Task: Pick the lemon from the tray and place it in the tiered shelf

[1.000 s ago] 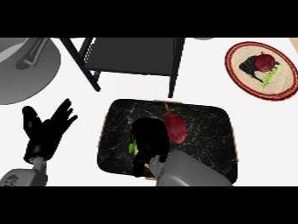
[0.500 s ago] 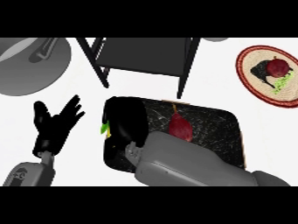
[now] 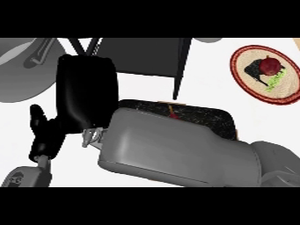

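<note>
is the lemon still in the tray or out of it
Cannot tell: the right hand and forearm hide most of the tray; no lemon shows.

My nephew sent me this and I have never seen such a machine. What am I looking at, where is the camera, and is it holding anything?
The camera sits in a humanoid robot's head, looking steeply down at a white kitchen counter. The big grey shape is its right forearm; the black block at its end is the right hand, seen from behind, so whatever it may hold is hidden. The left hand rests at the left. Under the arm lies a dark speckled tray with something red on it. Behind stands a dark tiered shelf, a grey pot and a plate of food.
</note>
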Action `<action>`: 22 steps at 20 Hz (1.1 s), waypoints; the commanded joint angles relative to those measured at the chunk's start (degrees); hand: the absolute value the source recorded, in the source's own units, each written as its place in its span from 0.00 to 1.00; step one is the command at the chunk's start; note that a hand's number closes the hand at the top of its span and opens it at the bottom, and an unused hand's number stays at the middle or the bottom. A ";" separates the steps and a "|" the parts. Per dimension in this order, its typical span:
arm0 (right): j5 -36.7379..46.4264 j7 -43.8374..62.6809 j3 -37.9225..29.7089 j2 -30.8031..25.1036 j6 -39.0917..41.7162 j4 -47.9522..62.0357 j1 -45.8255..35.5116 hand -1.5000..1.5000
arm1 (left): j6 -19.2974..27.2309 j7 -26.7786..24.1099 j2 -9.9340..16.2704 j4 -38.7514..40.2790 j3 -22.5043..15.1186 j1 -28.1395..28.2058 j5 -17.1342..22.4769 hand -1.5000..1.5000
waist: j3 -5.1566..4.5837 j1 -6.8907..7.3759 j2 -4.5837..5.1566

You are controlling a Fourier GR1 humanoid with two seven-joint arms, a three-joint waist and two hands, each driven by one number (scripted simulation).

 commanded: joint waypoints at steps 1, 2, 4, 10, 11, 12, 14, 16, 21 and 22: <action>0.61 15.02 -5.87 0.72 0.54 2.40 -10.88 1.00 | -0.39 -0.25 -0.30 1.01 0.24 1.92 0.46 0.50 | -0.25 -1.32 -0.03; 0.69 16.61 -6.56 0.72 0.59 1.41 -12.56 1.00 | -1.14 -1.27 0.43 1.46 1.00 2.78 0.82 0.50 | -0.25 -1.69 -0.16; 0.56 17.25 -8.01 0.72 1.76 3.83 -16.17 1.00 | -0.71 0.37 1.04 1.61 1.91 0.47 1.04 0.50 | -0.23 -2.27 0.10; -0.50 14.75 -15.21 0.72 2.63 12.18 -23.17 1.00 | 0.87 0.75 0.16 1.36 1.98 -1.01 0.25 0.50 | -0.16 -3.07 0.62; 0.70 15.07 -15.54 0.72 1.66 12.93 -22.78 1.00 | -0.01 0.94 0.24 0.03 1.23 1.20 0.38 0.50 | -0.12 -3.09 0.48; 1.29 14.37 -17.48 0.72 2.84 15.02 -24.27 1.00 | -1.15 1.71 2.21 1.06 3.69 -0.19 2.01 0.50 | -0.13 -3.51 0.54; 2.05 11.45 -18.05 0.73 2.27 17.99 -24.21 1.00 | -0.35 -0.97 -0.32 -0.59 1.30 3.76 0.45 0.50 | -0.11 -3.03 0.66; 1.97 10.28 -22.00 0.33 2.91 21.57 -27.79 1.00 | -1.80 1.32 2.93 -2.33 3.28 2.46 1.67 0.50 | -0.10 -2.72 0.65; 0.70 2.55 -26.70 -1.88 5.93 29.11 -30.74 1.00 | -0.99 0.09 0.82 -0.18 2.32 1.56 0.46 0.50 | -0.13 -3.10 1.06; 0.96 -0.41 -26.54 -2.16 5.47 29.41 -28.51 1.00 | 0.50 0.43 -0.40 -1.57 1.58 2.40 -0.27 0.50 | -0.09 -3.18 1.03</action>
